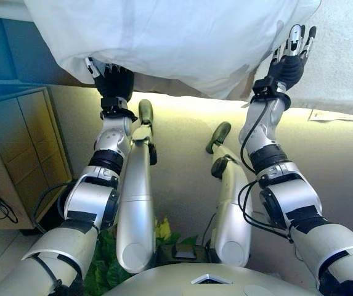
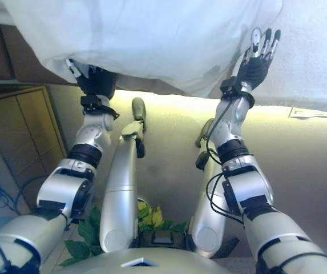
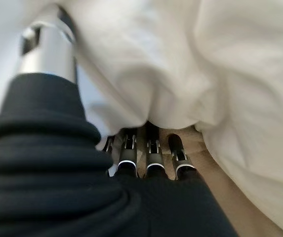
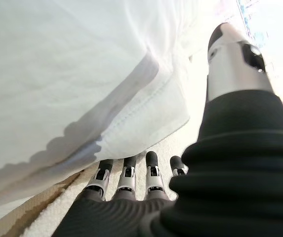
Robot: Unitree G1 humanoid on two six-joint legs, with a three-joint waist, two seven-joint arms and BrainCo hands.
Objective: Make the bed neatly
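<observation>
1. Left eye view: you see the white duvet (image 1: 176, 43) draped over the near edge of the bed (image 1: 348, 68), its lower hem hanging just above both raised hands.
2. Your left hand (image 1: 111, 80) reaches up under the hem; its fingertips disappear into the cloth, with only the dark cover and one silver finger showing at the fold.
3. Left wrist view: the fingers (image 3: 153, 155) run straight ahead and vanish beneath a bunched fold of the duvet (image 3: 190, 74). They are not clenched on the cloth but merely tucked under it.
4. Your right hand (image 1: 290, 58) stands upright beside the duvet's right corner, fingers straight and spread, grasping nothing.
5. Right wrist view: the dark fingertips (image 4: 126, 165) lie just below the stitched hem of the duvet (image 4: 82, 74), near it, though contact cannot be judged; the pale textured surface of the bed (image 4: 181, 143) lies ahead of the fingers.
6. Beyond the left hand's outer side stands a wooden cabinet (image 1: 22, 154) on the floor.
</observation>
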